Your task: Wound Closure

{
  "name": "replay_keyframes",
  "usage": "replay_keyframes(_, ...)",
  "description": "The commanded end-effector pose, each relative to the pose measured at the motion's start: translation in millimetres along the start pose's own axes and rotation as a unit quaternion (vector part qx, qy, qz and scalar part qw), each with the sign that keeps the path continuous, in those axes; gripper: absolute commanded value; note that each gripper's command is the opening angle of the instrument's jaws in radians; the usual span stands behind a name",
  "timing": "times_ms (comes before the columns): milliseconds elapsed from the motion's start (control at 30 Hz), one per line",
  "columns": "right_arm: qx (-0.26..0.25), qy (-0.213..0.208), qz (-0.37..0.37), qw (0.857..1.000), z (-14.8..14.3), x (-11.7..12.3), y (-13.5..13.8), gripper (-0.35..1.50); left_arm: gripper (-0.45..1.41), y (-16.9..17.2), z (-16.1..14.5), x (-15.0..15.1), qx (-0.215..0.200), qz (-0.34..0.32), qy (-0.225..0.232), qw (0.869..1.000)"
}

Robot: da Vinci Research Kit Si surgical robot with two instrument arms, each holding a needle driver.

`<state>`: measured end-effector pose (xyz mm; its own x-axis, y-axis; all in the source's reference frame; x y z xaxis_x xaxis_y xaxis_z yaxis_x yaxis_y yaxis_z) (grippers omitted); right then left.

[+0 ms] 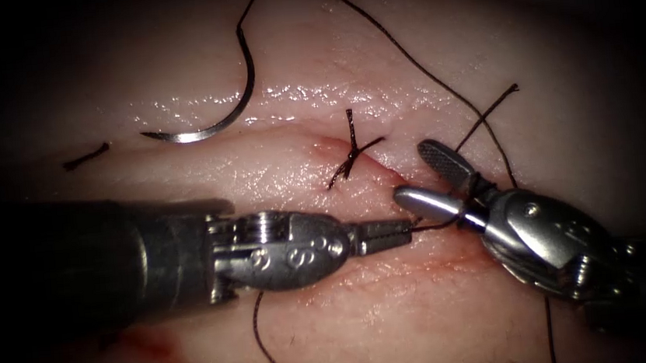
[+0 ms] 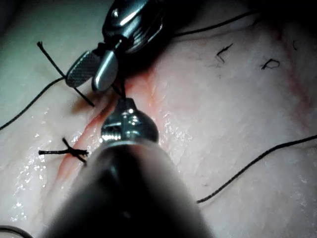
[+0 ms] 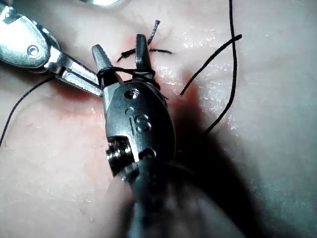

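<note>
The curved needle (image 1: 209, 127) lies free on the tissue (image 1: 313, 338), up and left of the tied stitch (image 1: 352, 152), and is not in the tissue. My left tool (image 1: 408, 231) comes in from the left, its jaws shut on the thread (image 1: 432, 226) right by the right tool. My right tool (image 1: 414, 172) stands with its jaws open and nothing between them. Thread is looped around their base (image 3: 124, 73), where the left tool (image 3: 97, 89) meets it. The left wrist view shows the right tool (image 2: 86, 82) just beyond the left tool's wrist (image 2: 129, 124).
A long strand (image 1: 405, 53) runs from the needle's tail over the tissue to the right tool. A free tail (image 1: 492, 108) sticks up on the right. A cut end of thread (image 1: 87, 157) lies at the far left. Red fluid (image 1: 154, 348) stains the near tissue.
</note>
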<state>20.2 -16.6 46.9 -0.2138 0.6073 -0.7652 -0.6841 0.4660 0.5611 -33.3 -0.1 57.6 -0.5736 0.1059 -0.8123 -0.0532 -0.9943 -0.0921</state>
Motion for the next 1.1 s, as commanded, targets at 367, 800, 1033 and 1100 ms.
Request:
replay_keyframes(367, -0.086, 0.005, 0.064, 0.994, -0.9, -1.5, 2.3, 0.49, -0.45, -4.2, 3.6, 1.1, 0.010, -0.022, 0.001, 1.000)
replay_keyframes(800, -0.125, 0.026, 0.129, 0.983, -1.7, -2.4, 2.9, 0.74, -0.45, -7.3, 6.1, 0.2, 0.014, -0.031, 0.003, 0.999)
replay_keyframes(1033, -0.130, 0.024, 0.147, 0.980, -1.1, -2.6, 3.4, 0.72, -0.45, -7.4, 6.6, 0.6, 0.017, -0.033, 0.002, 0.999)
replay_keyframes(1100, -0.132, 0.026, 0.150, 0.980, -0.7, -2.6, 3.8, 0.72, -0.45, -7.5, 6.7, 0.8, 0.017, -0.034, 0.002, 0.999)
